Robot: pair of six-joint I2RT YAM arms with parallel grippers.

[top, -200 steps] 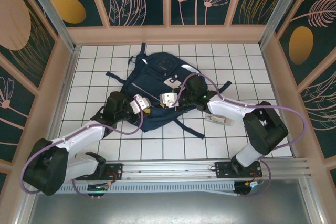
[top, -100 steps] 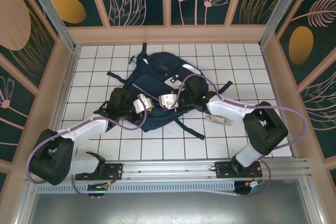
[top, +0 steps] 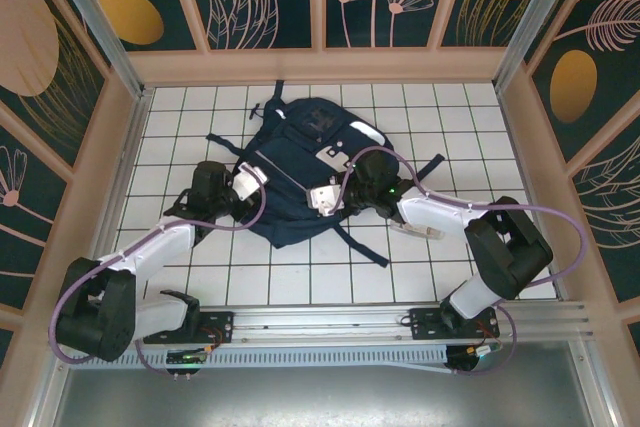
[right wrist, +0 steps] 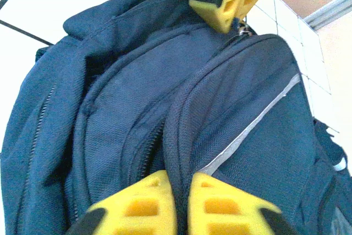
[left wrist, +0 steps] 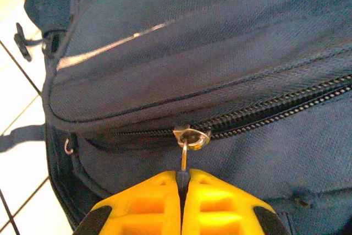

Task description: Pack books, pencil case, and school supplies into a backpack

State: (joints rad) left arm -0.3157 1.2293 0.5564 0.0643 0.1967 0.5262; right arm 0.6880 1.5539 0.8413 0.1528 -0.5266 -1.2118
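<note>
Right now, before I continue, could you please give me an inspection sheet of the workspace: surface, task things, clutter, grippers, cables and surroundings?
Surface: white tiled table, bare tiles look clean.
Job's things: backpack lies flat mid-table; pale slim piece lies on the tiles beside the right arm, outside the backpack.
Clutter: nothing seen.
Grippers: left gripper shut on the zipper pull; right gripper has its fingers close around a ridge of backpack fabric, and whether it grips cannot be told.
Cables: purple cables loop along both arms.
Surroundings: dark floral wall panels in wooden frames on three sides.
</note>
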